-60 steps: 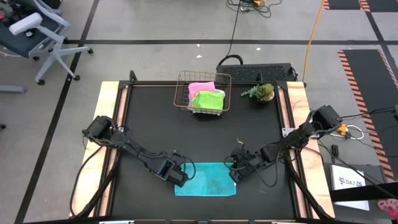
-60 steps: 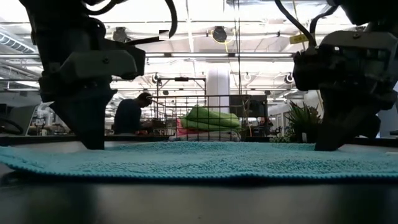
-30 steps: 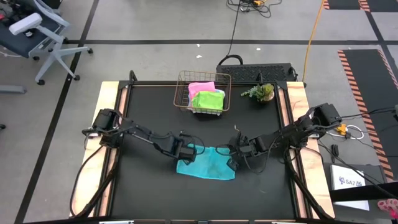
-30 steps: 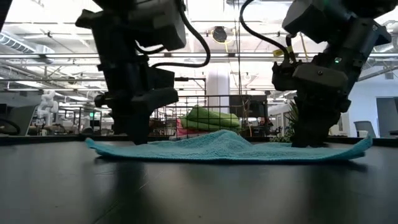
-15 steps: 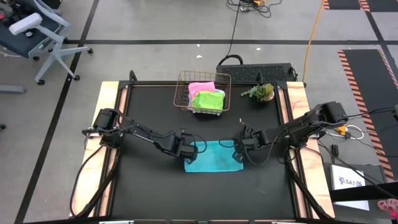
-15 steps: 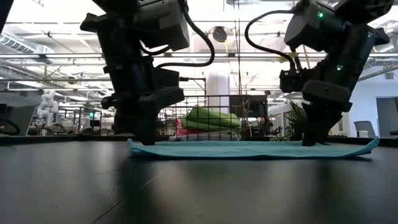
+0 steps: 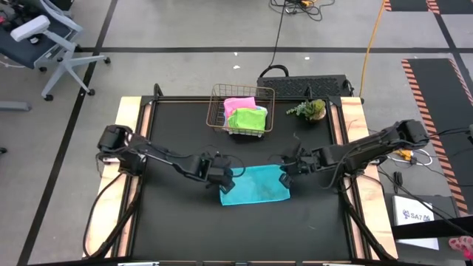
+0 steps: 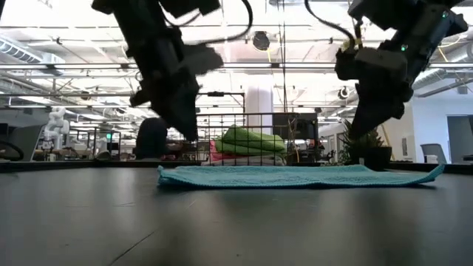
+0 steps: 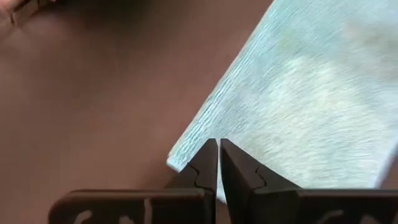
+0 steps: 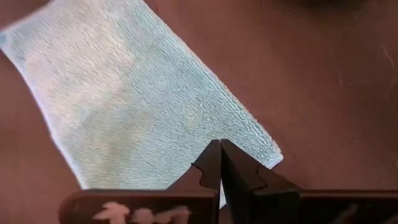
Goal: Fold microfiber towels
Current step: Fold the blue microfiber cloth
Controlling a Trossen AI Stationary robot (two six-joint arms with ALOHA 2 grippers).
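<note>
Lifted clear since a moment ago: left gripper (image 7: 224, 176) and right gripper (image 7: 284, 171), both clenched and empty, above the far corners of the folded cyan towel (image 7: 255, 185). Lying flat mid-table, long axis left-right. Beyond, basket (image 7: 241, 111) with pink and green towels (image 7: 244, 116).

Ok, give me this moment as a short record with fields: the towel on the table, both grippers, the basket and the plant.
towel on table: cyan towel lying flat, folded, near the table's middle
left gripper: above the towel's left edge, shut, holding nothing
right gripper: above the towel's right edge, shut, holding nothing
basket: wire basket at the far side, with a pink towel and a green towel inside
plant: small plant right of the basket
</note>
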